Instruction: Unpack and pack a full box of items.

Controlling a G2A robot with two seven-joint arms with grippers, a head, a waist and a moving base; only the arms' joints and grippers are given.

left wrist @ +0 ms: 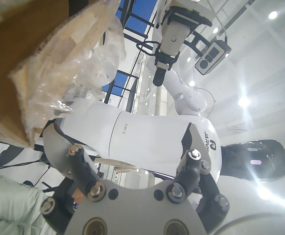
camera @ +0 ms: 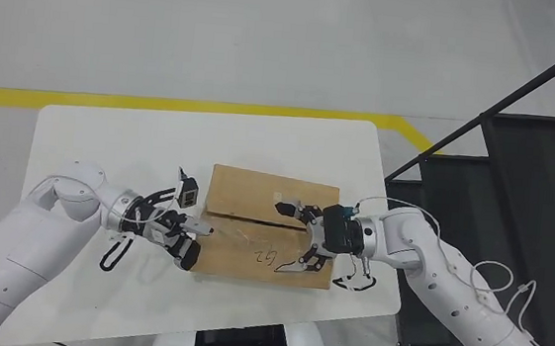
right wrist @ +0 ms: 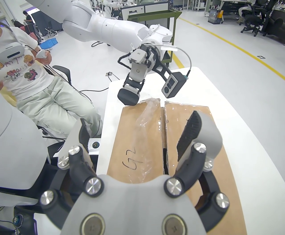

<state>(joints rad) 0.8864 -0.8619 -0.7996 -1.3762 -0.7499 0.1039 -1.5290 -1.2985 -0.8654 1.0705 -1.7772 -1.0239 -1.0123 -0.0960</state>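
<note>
Watching the cardboard box (camera: 267,240): it sits shut near the front edge of the white surface (camera: 112,139), seam running end to end. Left gripper (camera: 194,242) is at one end, fingers spread, holding nothing. Right gripper (camera: 290,238) is over the other end, fingers spread too. Risk, as I judge it: the loose clear tape (right wrist: 147,115) clings to a pad, or a tug drags the box off the edge. Brown flaps, a scribbled mark, tape crumpled and partly lifted.
</note>
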